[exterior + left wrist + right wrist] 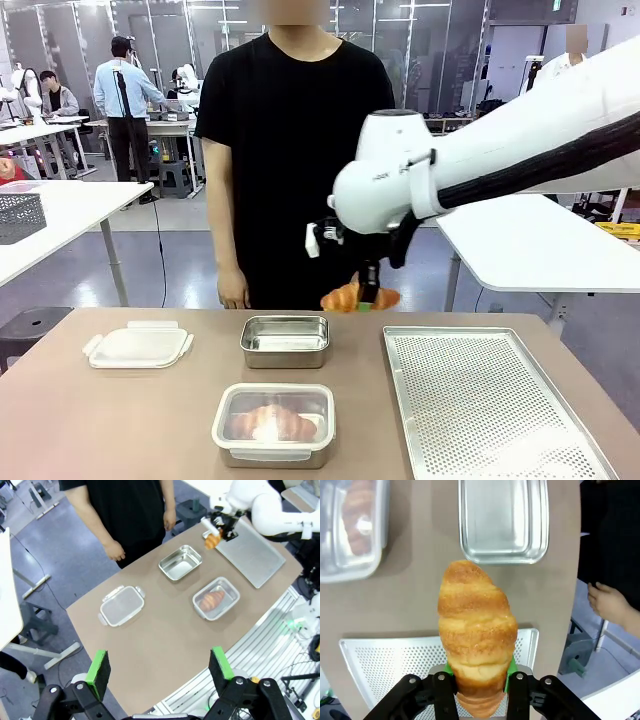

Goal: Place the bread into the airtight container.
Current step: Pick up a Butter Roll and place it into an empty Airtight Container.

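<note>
Right wrist view: bread (476, 630), a croissant, was recorded pinched between the green pads of the right gripper (479, 671), held above the table between the perforated tray (385, 665) and the open steel container (503, 520). Step judged: carrying. A move over that container and a lowering were called for before release. The left gripper (160, 667) was noted spread, empty. Pad contact was hidden behind the bread; the contents of the lidded container (220, 425) were dulled by glare.

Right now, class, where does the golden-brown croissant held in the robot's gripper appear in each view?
Front view: golden-brown croissant right of centre, held in the right gripper.
Left wrist view: upper area, right of centre.
Right wrist view: dead centre.
Shared landmark: the empty open steel container near it.
</note>
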